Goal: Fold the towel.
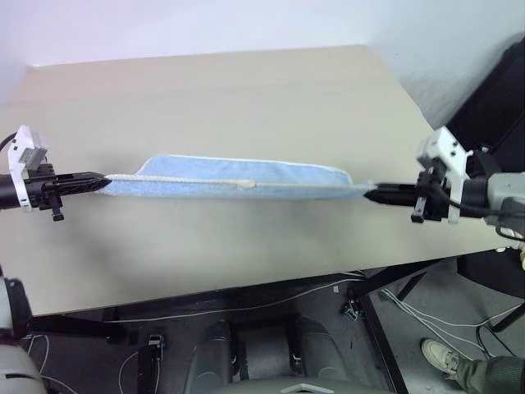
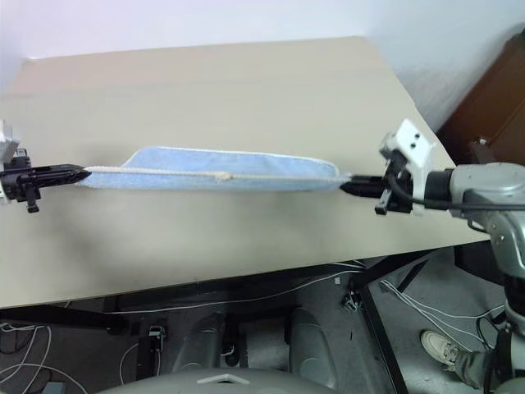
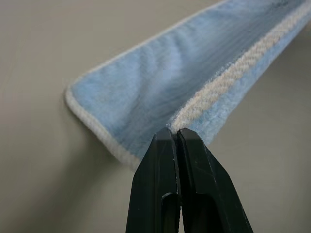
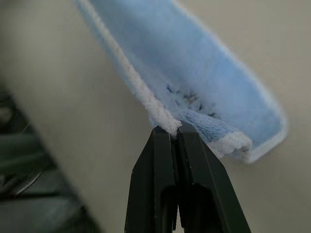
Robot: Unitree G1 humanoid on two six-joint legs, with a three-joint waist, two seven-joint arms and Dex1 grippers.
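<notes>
You have a beige surface running wide across the head views, its near corners cut off at the frame edges. Over its middle the light blue towel hangs stretched in a long, narrow band between your 2 grippers, doubled so one white corded edge runs taut between them and the other lies apart behind it. How far its lower fold rests on the surface is hard to make out. The left gripper has its jaws clenched on one end, the right gripper on the other. No writing is readable anywhere.
</notes>
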